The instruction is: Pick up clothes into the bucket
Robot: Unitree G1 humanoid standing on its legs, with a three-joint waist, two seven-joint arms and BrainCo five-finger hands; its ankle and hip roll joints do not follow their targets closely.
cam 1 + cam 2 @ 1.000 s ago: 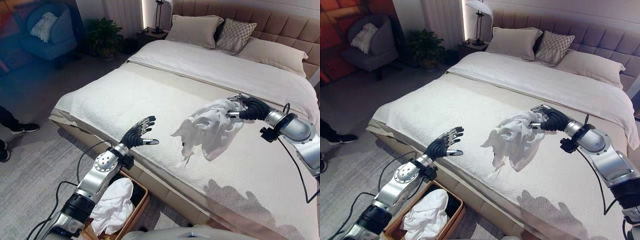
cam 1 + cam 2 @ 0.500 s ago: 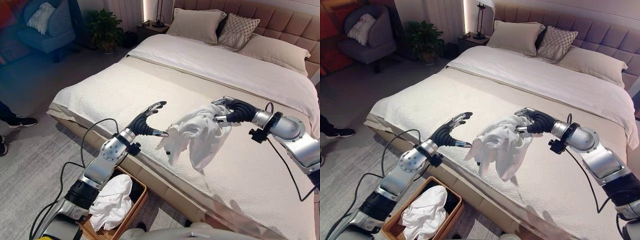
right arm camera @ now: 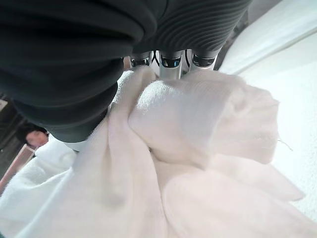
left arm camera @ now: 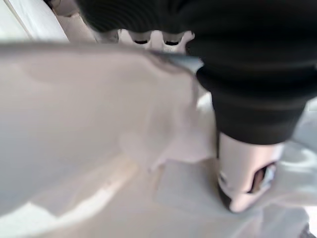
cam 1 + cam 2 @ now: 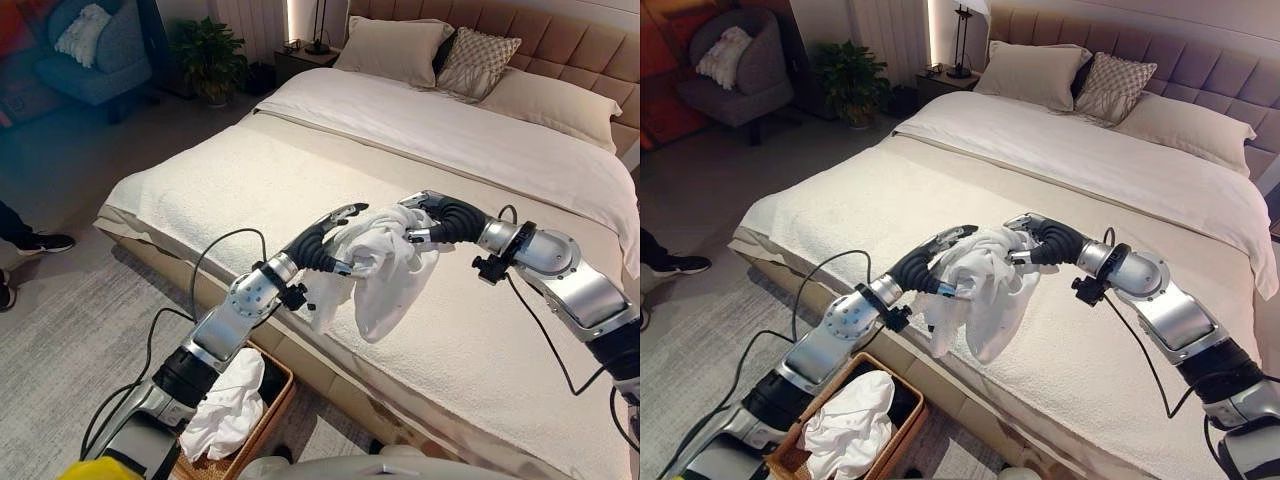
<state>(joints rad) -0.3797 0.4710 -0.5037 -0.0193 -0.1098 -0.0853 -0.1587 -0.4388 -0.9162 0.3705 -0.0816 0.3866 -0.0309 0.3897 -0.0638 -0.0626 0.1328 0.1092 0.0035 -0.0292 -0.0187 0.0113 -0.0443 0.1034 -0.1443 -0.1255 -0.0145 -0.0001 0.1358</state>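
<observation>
A white garment (image 5: pixel 385 285) hangs above the bed's front edge, bunched at the top. My right hand (image 5: pixel 445 218) is shut on that bunch; in the right wrist view the cloth (image 3: pixel 198 124) is pressed against its palm. My left hand (image 5: pixel 320 240) has reached the garment from the left, open, with straight fingers behind the cloth and the thumb (image 4: pixel 242 173) under a fold. The wicker basket (image 5: pixel 275 385) stands on the floor beside the bed, under my left arm, with another white garment (image 5: pixel 225 410) in it.
The wide bed (image 5: pixel 250 190) carries a cream cover and pillows (image 5: pixel 400 50) at the headboard. A person's shoe (image 5: pixel 35 243) shows on the floor at the left. An armchair (image 5: pixel 95 60) and a potted plant (image 5: pixel 210 55) stand at the far left.
My right hand has carried the garment left, toward the bed's front edge. My left hand has risen and reached right until its fingers are behind the cloth.
</observation>
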